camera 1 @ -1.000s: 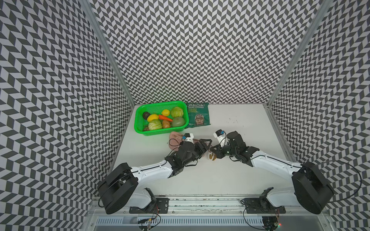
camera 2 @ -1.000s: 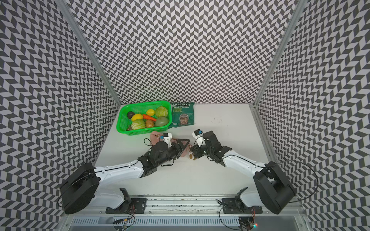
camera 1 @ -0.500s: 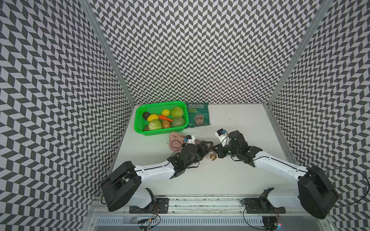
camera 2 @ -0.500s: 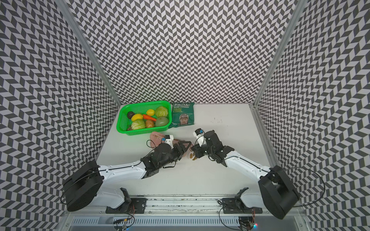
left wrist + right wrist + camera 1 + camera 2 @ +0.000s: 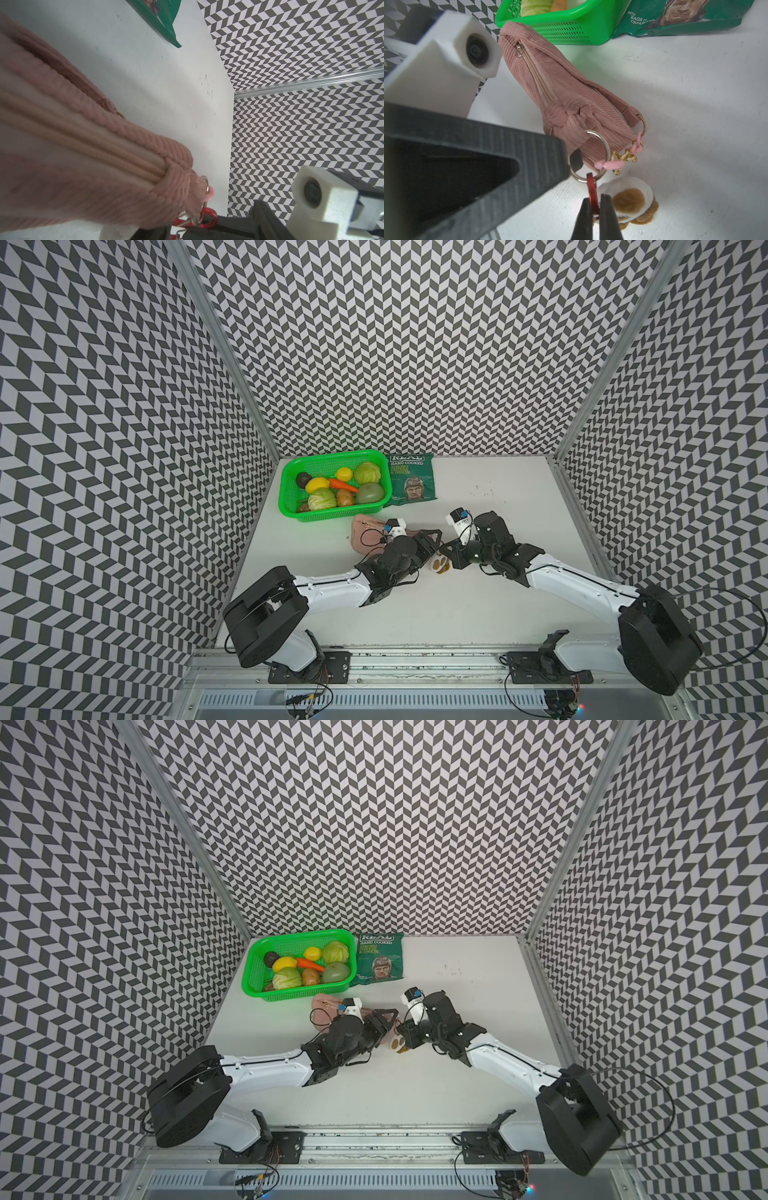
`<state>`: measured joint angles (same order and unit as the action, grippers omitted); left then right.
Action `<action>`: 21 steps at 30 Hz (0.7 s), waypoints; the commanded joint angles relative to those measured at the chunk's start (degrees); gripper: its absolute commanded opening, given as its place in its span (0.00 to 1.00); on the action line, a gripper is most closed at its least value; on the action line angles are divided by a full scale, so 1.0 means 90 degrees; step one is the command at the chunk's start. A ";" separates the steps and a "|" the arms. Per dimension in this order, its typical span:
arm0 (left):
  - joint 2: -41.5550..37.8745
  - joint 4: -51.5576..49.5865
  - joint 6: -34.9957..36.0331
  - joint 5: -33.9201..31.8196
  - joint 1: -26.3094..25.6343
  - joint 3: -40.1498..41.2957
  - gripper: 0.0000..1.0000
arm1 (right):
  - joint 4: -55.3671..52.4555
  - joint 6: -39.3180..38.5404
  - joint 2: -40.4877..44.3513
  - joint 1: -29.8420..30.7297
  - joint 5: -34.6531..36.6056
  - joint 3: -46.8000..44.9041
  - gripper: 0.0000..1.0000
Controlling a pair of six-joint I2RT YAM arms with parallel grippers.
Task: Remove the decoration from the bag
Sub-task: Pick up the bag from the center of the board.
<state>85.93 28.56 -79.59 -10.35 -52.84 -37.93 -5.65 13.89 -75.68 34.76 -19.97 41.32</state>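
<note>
- Right fingers (image 5: pixel 608 220): closed tight on the red clasp (image 5: pixel 592 187) of the decoration (image 5: pixel 627 200), pinching it from both sides.
- Left fingers (image 5: pixel 529 149): one tip lies against the metal ring (image 5: pixel 608 148) at the end of the bag (image 5: pixel 562 91). Its partner is hidden, so it cannot be told whether the bag is clamped or only flanked.
- Link: the clasp is hooked through the ring, which hangs from the bag's end beside a short pink-and-gold chain (image 5: pixel 631 152).
- Decoration: the white-and-brown plush appears to rest on the bench (image 5: pixel 498 614) near its middle, just beside the bag's end.
- Bag: it lies on the bench, zipper up, just in front of the green basket (image 5: pixel 291 506) in the far left corner. A dark green crisp packet (image 5: pixel 411 481) lies beside the basket along the far edge.
- Progress, as judged: the clasp is gripped, but nothing is detached. What remains is to open its gate, slip it off the ring and carry the plush clear.
</note>
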 commanded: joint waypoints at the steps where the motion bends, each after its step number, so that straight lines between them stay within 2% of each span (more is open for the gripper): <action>1: 0.0117 0.0210 0.0045 -0.0148 0.0043 -0.0197 0.63 | 0.0194 -0.0083 0.0184 0.0034 -0.0045 0.0053 0.00; 11: 0.0172 0.0253 0.0110 -0.0480 0.0140 -0.0189 0.53 | 0.0214 -0.0107 0.0233 0.0034 -0.0104 -0.0044 0.00; 17: 0.0282 0.0378 0.0130 -0.0364 0.0242 -0.0183 0.41 | 0.0250 -0.0107 0.0226 0.0034 -0.0125 -0.0081 0.00; 21: 0.0361 0.0401 0.0171 -0.0292 0.0275 -0.0208 0.37 | 0.0318 -0.0083 0.0173 0.0034 -0.0157 -0.0106 0.00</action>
<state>88.42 30.44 -79.13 -12.23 -51.22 -38.28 -5.10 13.50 -75.18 34.76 -20.43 41.08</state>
